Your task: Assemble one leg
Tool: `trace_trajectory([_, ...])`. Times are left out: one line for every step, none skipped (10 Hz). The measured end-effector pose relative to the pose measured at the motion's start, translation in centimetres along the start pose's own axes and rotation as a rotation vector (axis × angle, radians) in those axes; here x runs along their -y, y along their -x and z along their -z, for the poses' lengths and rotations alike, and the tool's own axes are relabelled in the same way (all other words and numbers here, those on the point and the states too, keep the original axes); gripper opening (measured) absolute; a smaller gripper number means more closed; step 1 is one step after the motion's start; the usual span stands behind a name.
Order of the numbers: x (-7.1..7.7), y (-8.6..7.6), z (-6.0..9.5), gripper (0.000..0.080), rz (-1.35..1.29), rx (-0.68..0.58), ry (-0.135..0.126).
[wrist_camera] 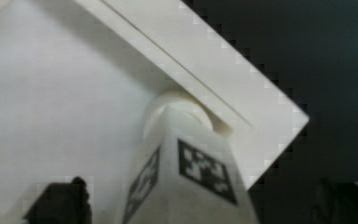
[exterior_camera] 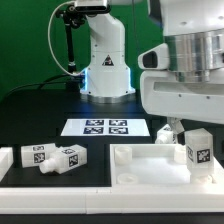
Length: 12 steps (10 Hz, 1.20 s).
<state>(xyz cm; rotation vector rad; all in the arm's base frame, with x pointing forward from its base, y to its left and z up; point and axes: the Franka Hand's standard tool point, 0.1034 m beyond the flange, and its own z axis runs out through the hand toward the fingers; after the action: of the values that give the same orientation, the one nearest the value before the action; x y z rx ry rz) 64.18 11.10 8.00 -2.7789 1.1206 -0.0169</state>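
Observation:
My gripper is open around the leg, a white blocky peg with a black-and-white tag. The leg stands upright on the right part of the flat white table-top piece. In the wrist view the leg runs between my dark fingers. Its round end sits against the table-top piece close to a corner by the raised rim. Whether the end is seated in a hole is hidden.
Two more tagged legs lie at the exterior view's left, beside a white block. The marker board lies mid-table in front of the robot base. A white bar runs along the front.

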Motion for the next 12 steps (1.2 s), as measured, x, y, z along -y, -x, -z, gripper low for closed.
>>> trace_trajectory([-0.09, -0.12, 0.02, 0.0641, 0.055, -0.001, 0.001])
trace_trajectory([-0.1, -0.13, 0.02, 0.0648, 0.142, -0.001, 0.001])
trace_trajectory([-0.09, -0.18, 0.05, 0.0649, 0.278, -0.01, 0.014])
trace_trajectory([0.1, -0.14, 0.06, 0.0649, 0.466, -0.029, 0.039])
trace_trajectory([0.5, 0.06, -0.09, 0.0649, 0.618, -0.043, 0.041])
trace_trajectory([0.53, 0.09, -0.12, 0.0649, 0.6, -0.043, 0.037])
trace_trajectory([0.5, 0.06, -0.12, 0.0526, 0.599, -0.043, 0.037])
trace_trajectory([0.54, 0.1, -0.13, 0.0389, 0.545, -0.042, 0.033])
trace_trajectory([0.57, 0.15, -0.14, 0.0389, 0.455, -0.041, 0.028])
trace_trajectory([0.41, -0.01, -0.12, 0.0292, 0.392, -0.043, 0.029])
trace_trajectory([0.37, 0.02, -0.16, 0.0292, 0.269, -0.047, 0.028])
trace_trajectory([0.37, 0.09, -0.18, 0.0292, 0.12, -0.058, 0.031])
